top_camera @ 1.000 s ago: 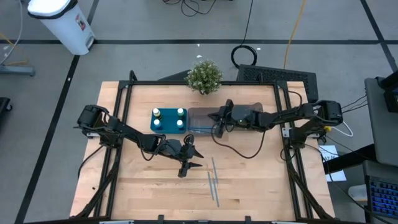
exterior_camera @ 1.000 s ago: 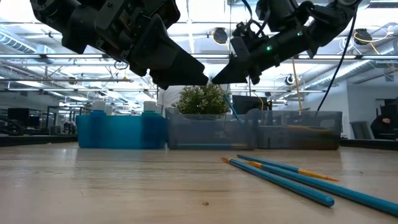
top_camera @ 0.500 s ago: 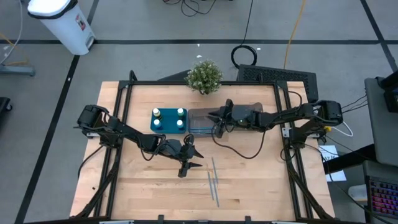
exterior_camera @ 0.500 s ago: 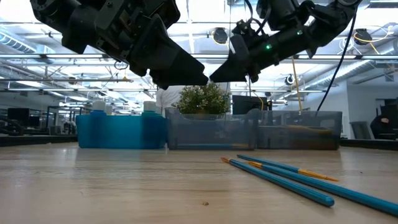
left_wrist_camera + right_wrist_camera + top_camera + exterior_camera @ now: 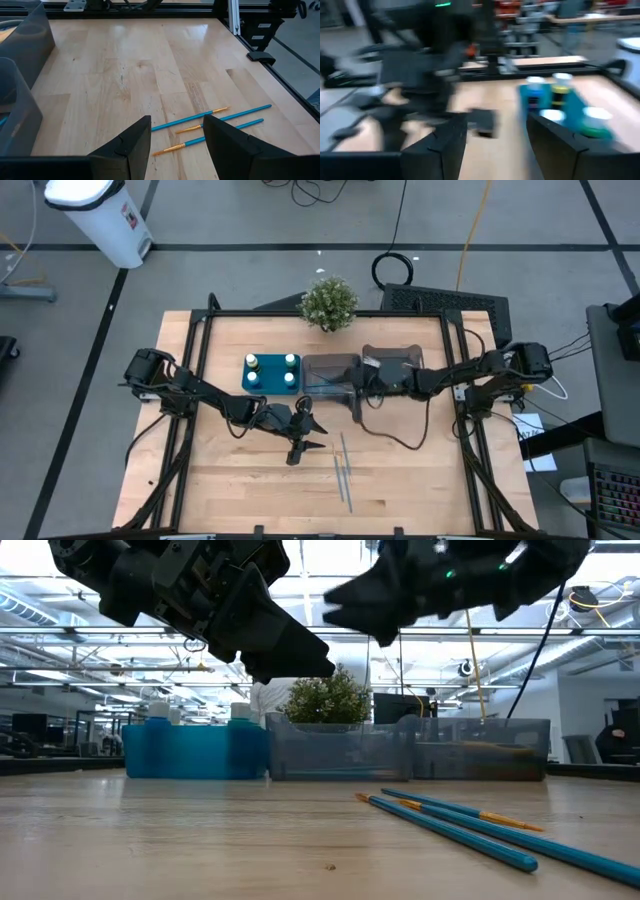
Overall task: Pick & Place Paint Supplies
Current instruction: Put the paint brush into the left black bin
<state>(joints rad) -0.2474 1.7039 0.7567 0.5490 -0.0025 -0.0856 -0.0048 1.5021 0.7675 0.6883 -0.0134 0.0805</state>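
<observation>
Left arm reaches in from the left edge of the high view toward centre. Left gripper [image 5: 300,442] hangs over bare wood just left of the brushes, fingers [image 5: 131,145] apart with nothing between them.

Teal tray [image 5: 246,379], upper-left of centre, holds four small white-capped paint bottles [image 5: 270,370], one per corner. The high view shows green on a couple; the right wrist view shows one yellow. They stand upright in the tray.

Just right of the tray are two grey translucent bins [image 5: 330,365] side by side. From table height something dark brown lies in the right one; I cannot tell what. A potted plant [image 5: 328,302] stands behind them at the table's far edge.

Three thin blue paint brushes [image 5: 343,470] lie on the wood at lower centre, close together and near parallel, well apart from the bins. They have blue handles and orange-gold ferrule ends; in the left wrist view two tips [image 5: 172,148] point toward the gripper's side, the third the other way.

Right arm comes in from the right edge. Right gripper [image 5: 356,392] sits at the front edge of the bins, about where the two meet, fingers [image 5: 447,150] spread and empty.
</observation>
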